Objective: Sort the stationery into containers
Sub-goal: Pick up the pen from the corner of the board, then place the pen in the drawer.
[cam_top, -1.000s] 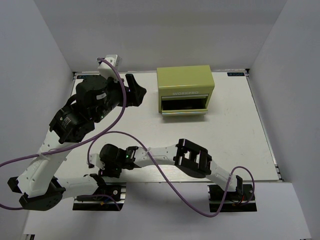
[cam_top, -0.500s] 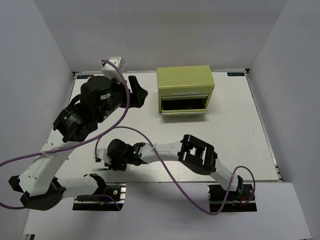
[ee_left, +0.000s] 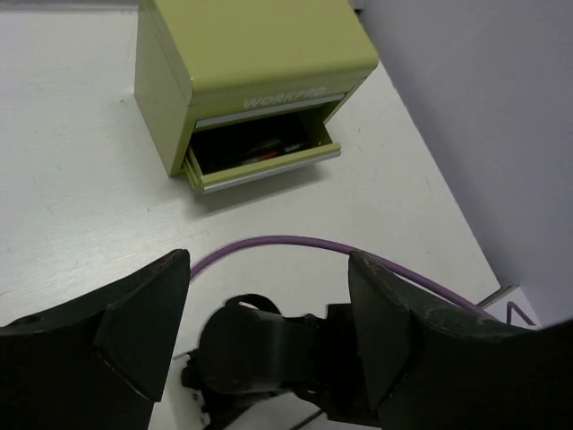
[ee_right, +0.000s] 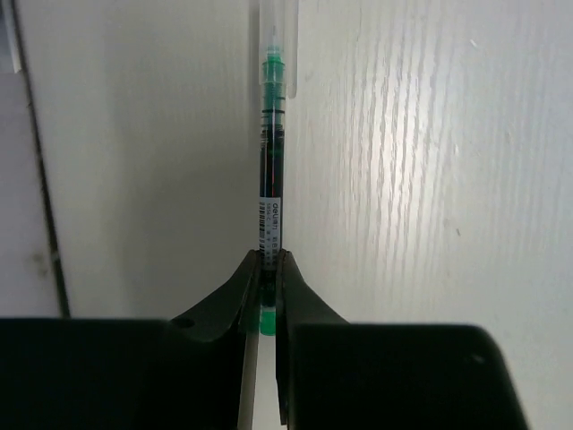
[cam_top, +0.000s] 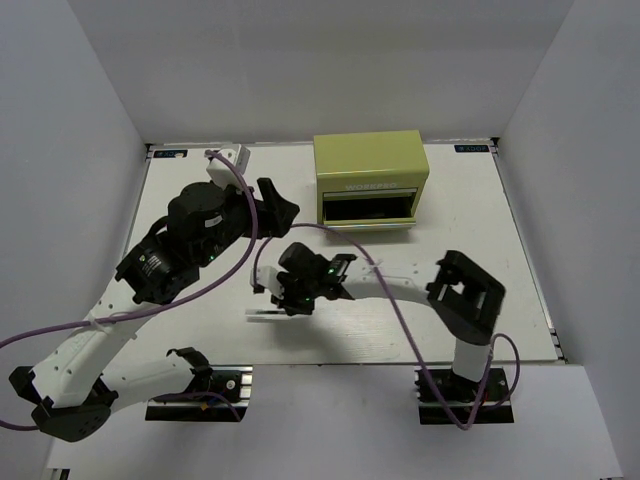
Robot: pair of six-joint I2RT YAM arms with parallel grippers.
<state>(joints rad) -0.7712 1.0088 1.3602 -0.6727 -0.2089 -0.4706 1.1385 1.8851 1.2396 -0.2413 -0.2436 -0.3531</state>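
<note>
Carry step: right gripper (ee_right: pixel 269 262) is clamped on a thin pen (ee_right: pixel 270 170) near-left of the olive cabinet (cam_top: pixel 370 168), left gripper (ee_left: pixel 269 327) is spread wide and empty, and the next move likely means lining the pen up over the cabinet's open drawer (ee_left: pixel 261 167) and releasing it.
</note>
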